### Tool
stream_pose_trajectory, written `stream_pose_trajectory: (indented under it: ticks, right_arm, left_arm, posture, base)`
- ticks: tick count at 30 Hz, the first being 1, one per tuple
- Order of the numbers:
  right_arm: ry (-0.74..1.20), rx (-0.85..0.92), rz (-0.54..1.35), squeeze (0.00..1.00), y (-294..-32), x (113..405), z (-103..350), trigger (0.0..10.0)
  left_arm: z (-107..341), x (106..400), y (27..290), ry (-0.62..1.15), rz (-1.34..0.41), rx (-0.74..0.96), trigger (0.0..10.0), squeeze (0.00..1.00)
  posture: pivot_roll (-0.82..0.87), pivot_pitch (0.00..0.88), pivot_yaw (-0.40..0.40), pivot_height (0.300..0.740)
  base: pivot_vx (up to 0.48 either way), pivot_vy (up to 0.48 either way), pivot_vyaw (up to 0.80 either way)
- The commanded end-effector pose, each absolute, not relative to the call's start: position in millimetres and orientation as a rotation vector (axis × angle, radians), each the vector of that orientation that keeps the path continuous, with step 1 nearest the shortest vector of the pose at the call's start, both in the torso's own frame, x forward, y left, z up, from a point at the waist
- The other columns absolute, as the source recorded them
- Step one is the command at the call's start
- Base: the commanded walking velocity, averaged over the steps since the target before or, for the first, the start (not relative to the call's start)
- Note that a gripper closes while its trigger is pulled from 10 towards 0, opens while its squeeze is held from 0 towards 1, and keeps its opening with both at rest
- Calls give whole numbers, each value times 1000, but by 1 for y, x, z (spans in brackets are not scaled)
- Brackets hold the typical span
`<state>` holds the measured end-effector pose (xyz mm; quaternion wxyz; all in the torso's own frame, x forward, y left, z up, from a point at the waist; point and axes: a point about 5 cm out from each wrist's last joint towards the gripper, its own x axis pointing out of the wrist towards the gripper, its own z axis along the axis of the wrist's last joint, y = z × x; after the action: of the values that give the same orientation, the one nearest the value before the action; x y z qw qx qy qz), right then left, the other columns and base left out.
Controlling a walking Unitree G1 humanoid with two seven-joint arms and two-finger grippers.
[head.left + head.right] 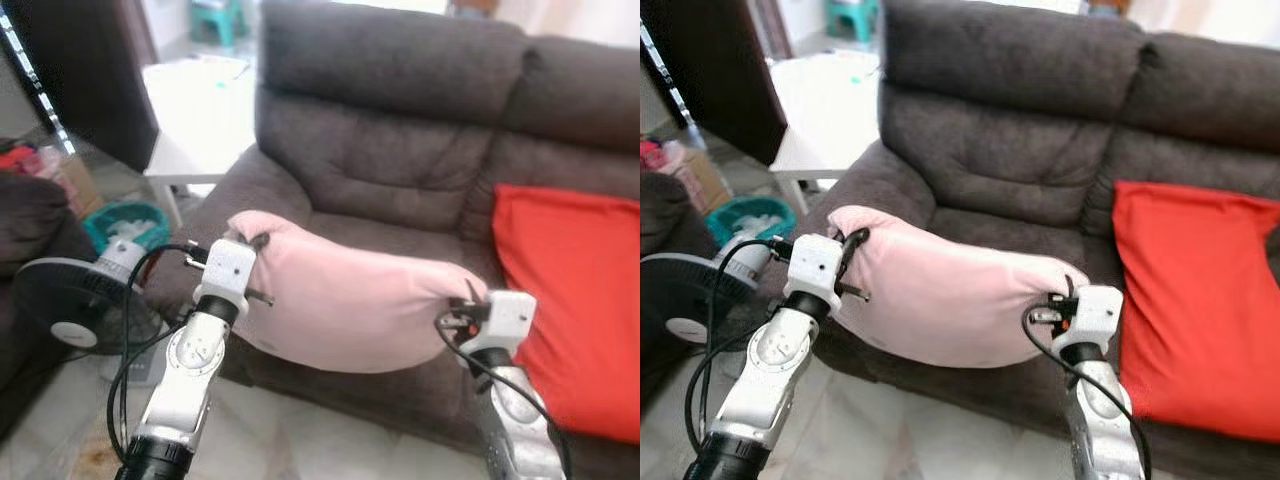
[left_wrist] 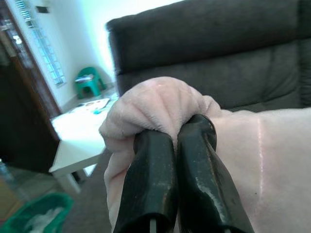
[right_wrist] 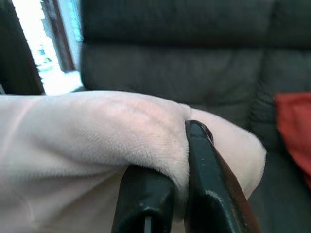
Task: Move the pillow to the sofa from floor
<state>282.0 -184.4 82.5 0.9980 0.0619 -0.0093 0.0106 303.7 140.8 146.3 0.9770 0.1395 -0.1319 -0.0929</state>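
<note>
My way to the bare sofa seat [image 1: 400, 235] lies open; a red cushion [image 1: 575, 300] takes its right half.

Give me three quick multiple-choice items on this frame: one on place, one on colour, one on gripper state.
1. Where is the pink pillow?
A. flat on the floor
B. held up in front of the sofa seat
C. on the white table

2. What colour is the cushion already on the sofa?
A. red
B. blue
C. green

3. How is the pillow held?
A. left gripper alone
B. right gripper alone
C. both, one at each end

Answers: 1 B, it hangs between the two arms before the seat. 2 A, red against the dark sofa. 3 C, each wrist view shows fingers pinching pink fabric.
</note>
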Motion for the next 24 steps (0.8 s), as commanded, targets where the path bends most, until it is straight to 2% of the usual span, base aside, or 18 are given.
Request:
stream_pose_trajectory:
  ticks: [1, 22, 24]
  right_arm:
    - [-65, 123, 9, 0, -188, 284, 92, 10000]
    - [-77, 105, 16, 0, -188, 287, 97, 10000]
    - [-84, 106, 19, 0, -188, 286, 97, 10000]
  left_arm:
    - [160, 305, 152, -317, -132, 273, 10000, 0]
    - [171, 308, 149, -347, -144, 277, 10000, 0]
    - [171, 308, 149, -346, -148, 280, 10000, 0]
  posture:
    - [136, 60, -66, 740]
    - [137, 66, -60, 740]
    - [136, 67, -60, 740]
  base:
    - [326, 0, 0]
    - [324, 0, 60]
    - [330, 0, 597]
